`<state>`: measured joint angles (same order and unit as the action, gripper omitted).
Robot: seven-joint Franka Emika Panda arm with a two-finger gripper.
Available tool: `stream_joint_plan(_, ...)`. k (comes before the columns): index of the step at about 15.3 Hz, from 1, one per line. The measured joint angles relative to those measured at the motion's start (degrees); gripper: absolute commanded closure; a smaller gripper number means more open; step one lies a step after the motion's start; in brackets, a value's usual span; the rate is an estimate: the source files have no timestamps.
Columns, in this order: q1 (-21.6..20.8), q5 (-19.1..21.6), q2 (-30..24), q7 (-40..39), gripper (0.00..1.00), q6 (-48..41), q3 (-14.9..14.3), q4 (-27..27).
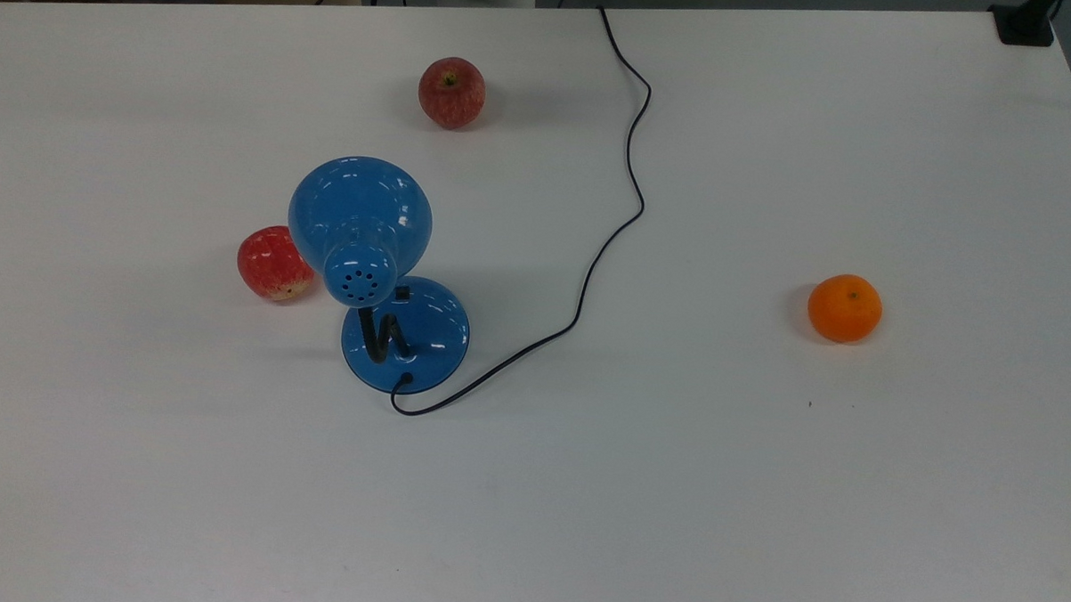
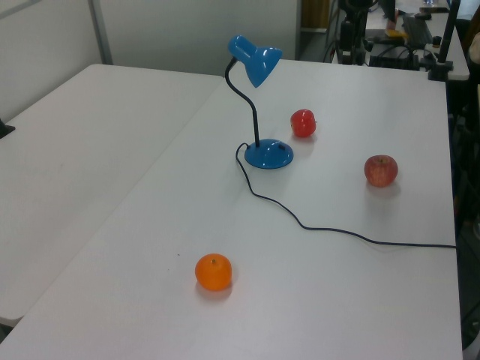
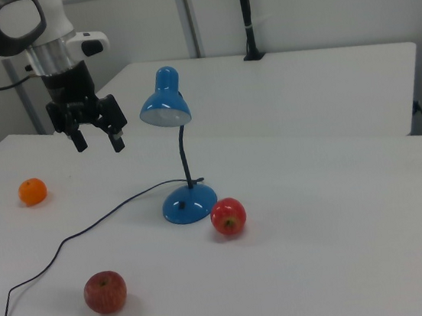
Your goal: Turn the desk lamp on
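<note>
Desk lamp upright, unlit | gripper jaws apart, above table

Even overhead light is casting soft shadows on the white table and glinting off the desk lamp.

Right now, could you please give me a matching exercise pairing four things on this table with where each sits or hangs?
Things:
1. lamp
2. orange
3. bright red apple
4. end effector

Places, in the right view:
A. in the air, open, left of the shade
B. beside the lamp's base
C. far left on the table
D. mid-table, cord trailing left

Pairs: 1-D, 2-C, 3-B, 4-A
</note>
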<state>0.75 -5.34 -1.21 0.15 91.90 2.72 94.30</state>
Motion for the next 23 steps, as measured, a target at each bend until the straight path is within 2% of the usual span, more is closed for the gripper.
stream_joint_plan(6,0.0,0.0,0.0,0.0,0.00,0.0,0.0,0.0)
stream_joint_plan(7,0.0,0.0,0.0,0.0,0.04,0.0,0.0,0.0)
stream_joint_plan(9,0.0,0.0,0.1,0.0,0.23,0.0,0.0,0.0)
stream_joint_plan(13,0.0,0.0,0.4,-0.2,0.79,0.0,-0.1,0.0)
stream_joint_plan(15,0.0,0.0,0.5,-0.7,0.96,0.0,-0.1,0.0)
stream_joint_plan(16,0.0,0.0,0.5,-1.1,1.00,0.0,-0.2,0.0)
stream_joint_plan(23,0.0,0.1,0.6,-2.0,1.00,0.0,-0.2,0.1)
